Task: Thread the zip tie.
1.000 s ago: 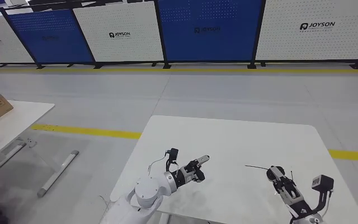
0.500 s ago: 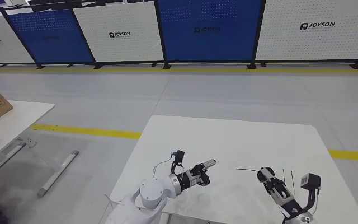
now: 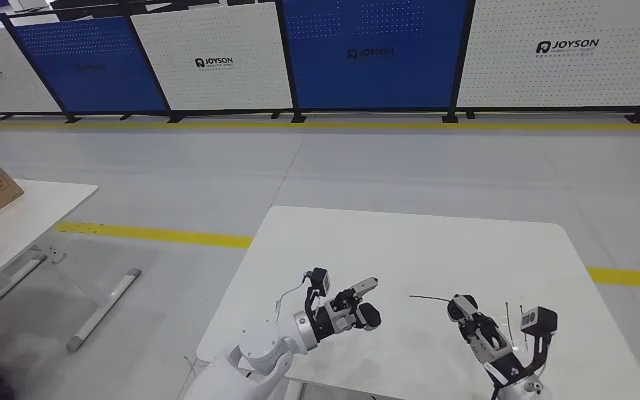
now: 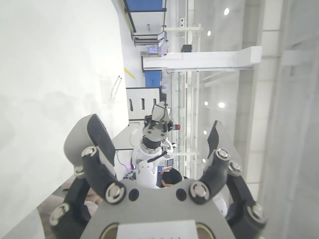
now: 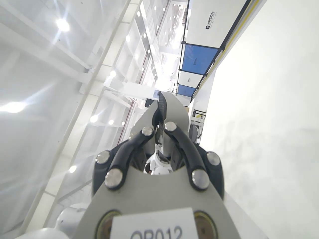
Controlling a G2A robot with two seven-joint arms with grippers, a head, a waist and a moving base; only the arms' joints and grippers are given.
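Observation:
A thin black zip tie (image 3: 430,300) sticks out sideways over the white table (image 3: 400,240), its free end pointing toward my left gripper. My right gripper (image 3: 456,304) is shut on its other end. In the right wrist view the ribbed black strip (image 5: 162,106) is a finger pad of the closed right gripper (image 5: 160,100). My left gripper (image 3: 371,301) hovers near the table's front edge, a short gap from the tie's free end. It is open with nothing between its fingers, as its own view of the left gripper (image 4: 159,138) shows.
Two spare zip ties (image 3: 513,316) lie on the table just beyond my right arm, and they appear again as spare ties (image 4: 116,88) in the left wrist view. The table's front edge runs close under both arms. Blue and white partition panels (image 3: 370,50) stand far behind.
My right gripper has carried the zip tie leftward, closer to the left gripper. The left gripper has shifted slightly to the right and stayed open.

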